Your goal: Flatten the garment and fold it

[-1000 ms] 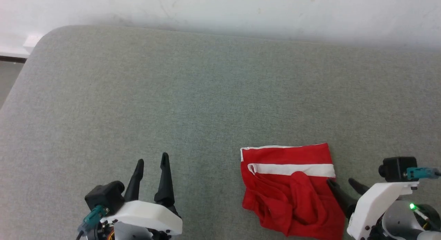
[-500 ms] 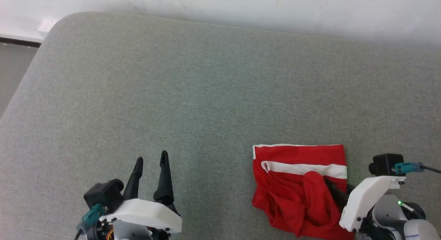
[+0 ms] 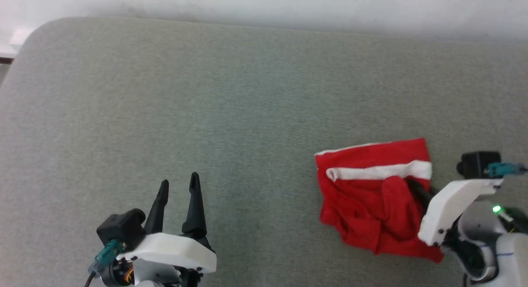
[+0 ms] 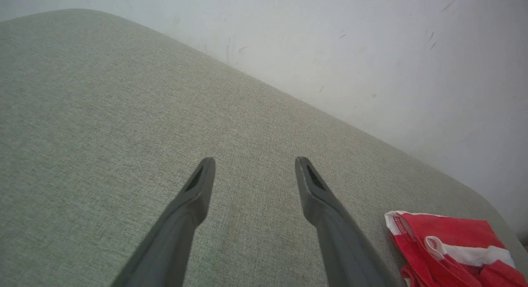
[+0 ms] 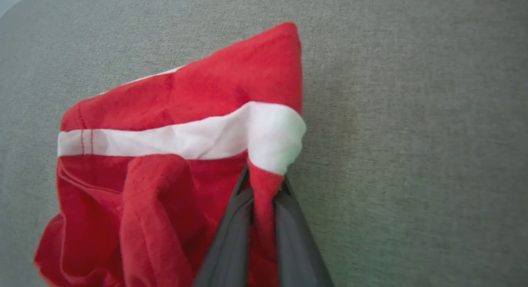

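1. Shorts (image 3: pixel 371 200): crumpled at 4 o'clock on the grey padded surface (image 3: pixel 247 114), white stripe (image 3: pixel 377 171) toward 12.
2. Right tool (image 5: pixel 264 184): pinched on a red fold just under the stripe's 3 o'clock end.
3. Left tool (image 3: pixel 178 184): spread wide, empty, at 7 o'clock, well apart from the cloth.
4. Best, probably: lift slowly so bunched layers drop free, then bring the other tool to an opposite corner.

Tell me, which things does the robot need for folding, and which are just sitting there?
For the job:
red shorts, crumpled, not flat yet
right gripper, pinching the shorts' edge just below the white stripe
left gripper, open, apart from the shorts

Just there:
grey padded surface under everything
white wall behind it
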